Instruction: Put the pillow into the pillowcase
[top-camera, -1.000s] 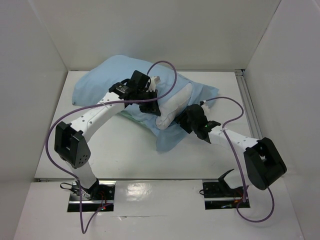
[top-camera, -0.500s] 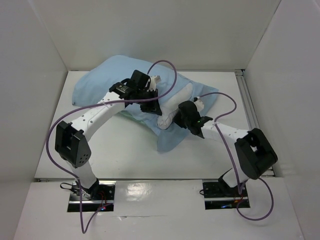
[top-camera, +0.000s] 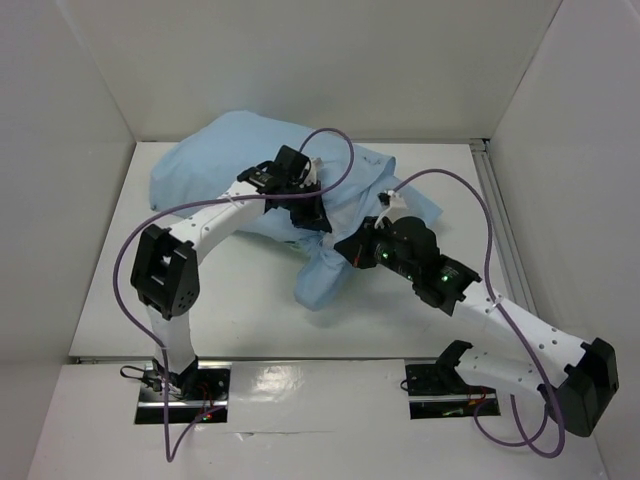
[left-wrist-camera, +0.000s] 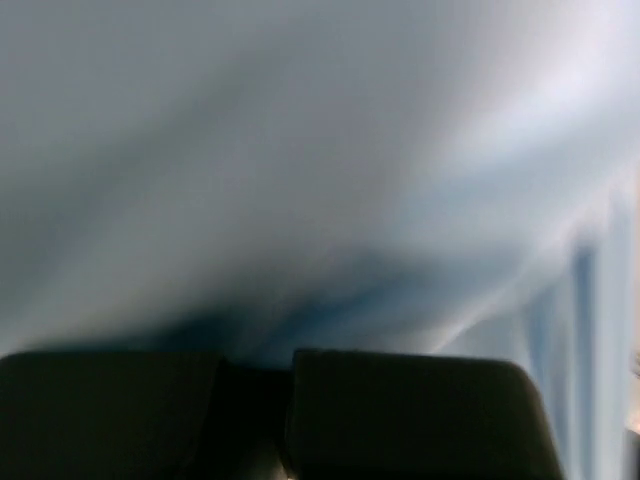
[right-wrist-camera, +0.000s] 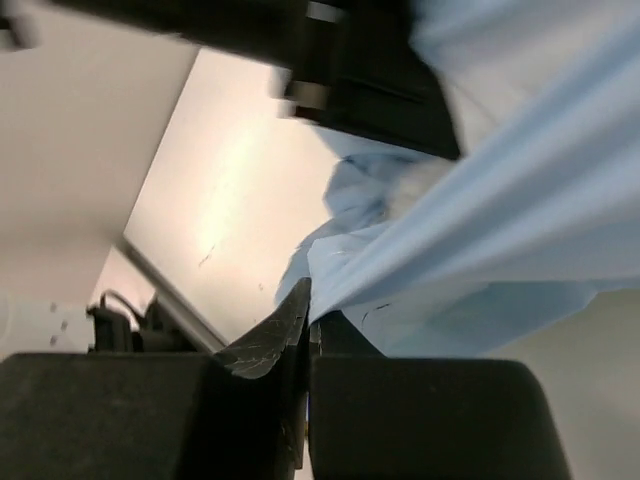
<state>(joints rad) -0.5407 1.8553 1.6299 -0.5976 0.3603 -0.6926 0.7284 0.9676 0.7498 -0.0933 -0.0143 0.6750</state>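
Pillowcase (top-camera: 215, 160) lies bulging at the rear of the bench (top-camera: 240, 310), pillow partly hidden inside. Cloth looks thin, limp and slippery: grip the open hem. Left pincer (top-camera: 312, 213) and right pincer (top-camera: 348, 246) are each pressed together, pinching that cloth.

the pillowcase (top-camera: 215, 160) covers the pillow partly and is only blue blur at the left wrist.
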